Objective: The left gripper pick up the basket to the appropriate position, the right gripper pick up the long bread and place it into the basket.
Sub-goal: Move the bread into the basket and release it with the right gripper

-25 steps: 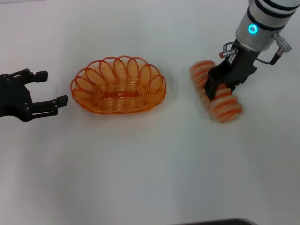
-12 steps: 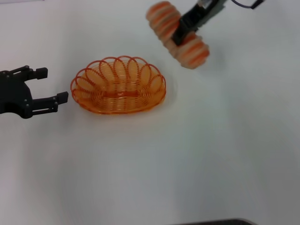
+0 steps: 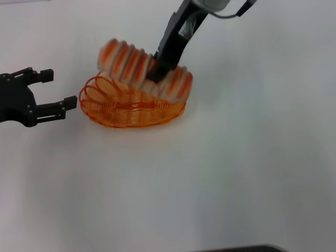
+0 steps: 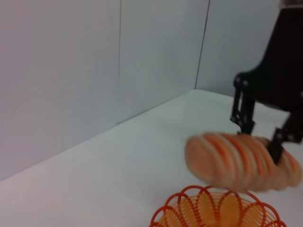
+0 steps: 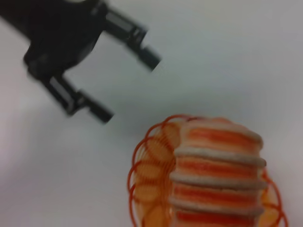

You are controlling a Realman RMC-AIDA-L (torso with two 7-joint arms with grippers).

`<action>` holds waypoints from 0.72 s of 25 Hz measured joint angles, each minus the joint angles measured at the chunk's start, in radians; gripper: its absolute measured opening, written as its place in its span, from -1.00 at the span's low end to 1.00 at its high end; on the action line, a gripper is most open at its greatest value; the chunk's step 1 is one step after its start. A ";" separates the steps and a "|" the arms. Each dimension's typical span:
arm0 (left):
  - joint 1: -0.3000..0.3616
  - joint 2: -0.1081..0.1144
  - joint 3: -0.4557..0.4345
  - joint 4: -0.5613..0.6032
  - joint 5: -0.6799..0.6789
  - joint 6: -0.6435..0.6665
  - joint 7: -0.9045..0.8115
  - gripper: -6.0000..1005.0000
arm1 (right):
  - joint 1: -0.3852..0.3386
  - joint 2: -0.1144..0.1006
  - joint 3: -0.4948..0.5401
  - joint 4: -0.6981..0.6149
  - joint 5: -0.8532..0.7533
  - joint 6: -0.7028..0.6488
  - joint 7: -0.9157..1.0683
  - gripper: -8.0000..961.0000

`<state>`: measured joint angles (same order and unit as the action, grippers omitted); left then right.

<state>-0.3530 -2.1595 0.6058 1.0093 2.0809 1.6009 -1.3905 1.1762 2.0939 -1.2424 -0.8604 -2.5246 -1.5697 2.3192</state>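
Note:
The orange wire basket [image 3: 131, 107] rests on the white table left of centre. My right gripper [image 3: 157, 71] is shut on the long bread [image 3: 143, 71], a tan loaf with orange stripes held just above the basket's far rim. The left wrist view shows the bread [image 4: 241, 161] hanging over the basket [image 4: 218, 208] with the right gripper [image 4: 262, 137] clamped on it. In the right wrist view the bread [image 5: 215, 170] covers most of the basket [image 5: 151, 175]. My left gripper [image 3: 58, 92] stands open just left of the basket, apart from it, and appears again [image 5: 125, 78] in the right wrist view.
The white table [image 3: 220, 178] spreads in front of and to the right of the basket. A pale wall [image 4: 94, 71] rises behind the table in the left wrist view. A dark edge [image 3: 236, 248] shows at the table's near side.
My right gripper has lifted the long bread from the table at the right and carried it left, over the basket. The left gripper and the basket have stayed in place.

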 joint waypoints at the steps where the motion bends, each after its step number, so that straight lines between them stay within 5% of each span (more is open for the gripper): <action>1: 0.000 0.000 0.000 0.000 -0.003 0.001 0.000 0.71 | 0.003 0.000 -0.022 0.006 0.000 -0.001 0.000 -0.16; 18: 0.001 0.001 0.001 -0.004 -0.006 -0.009 0.004 0.71 | 0.004 0.004 -0.102 0.030 0.021 0.081 -0.007 -0.37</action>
<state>-0.3523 -2.1590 0.6066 1.0049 2.0754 1.5917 -1.3866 1.1807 2.0976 -1.3441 -0.8309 -2.5035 -1.4890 2.3124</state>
